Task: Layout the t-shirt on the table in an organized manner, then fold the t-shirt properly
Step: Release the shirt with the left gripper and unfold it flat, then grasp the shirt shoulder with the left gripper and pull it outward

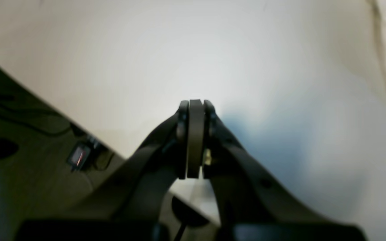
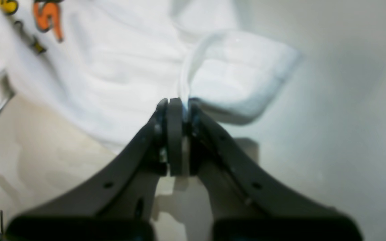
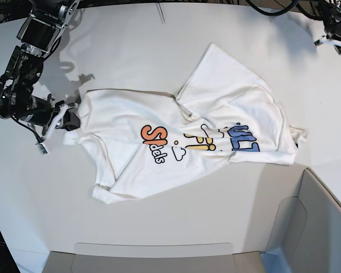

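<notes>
Both pairs of jaws stand pressed together: the right gripper (image 2: 177,102) pinches a fold of white cloth at the shirt's edge, beside a bunched sleeve or corner, while the left gripper (image 1: 195,102) is clamped on nothing, with only bare table (image 1: 112,67) beneath it and a strip of the shirt's hem at the far right of its wrist view. In the base view the right gripper (image 3: 68,122) sits at the left, touching the end of the t-shirt (image 3: 176,142), and the left arm is moving at the far right corner, well apart from the cloth. Nearest the camera in that view lies a grey-white bin (image 3: 307,227); beyond it the shirt is spread print-up across the middle of the tabletop, its long axis running roughly left to right and tilting a little, the orange letters toward the right gripper and the blue ones toward the other end. One part is doubled over above the print, and the right end is crumpled. I judge the cloth to be light, limp and prone to dragging and wrinkling, so it should be taken by hems, shoulders or sleeve seams and pulled taut between two holds, not lifted from the middle.
</notes>
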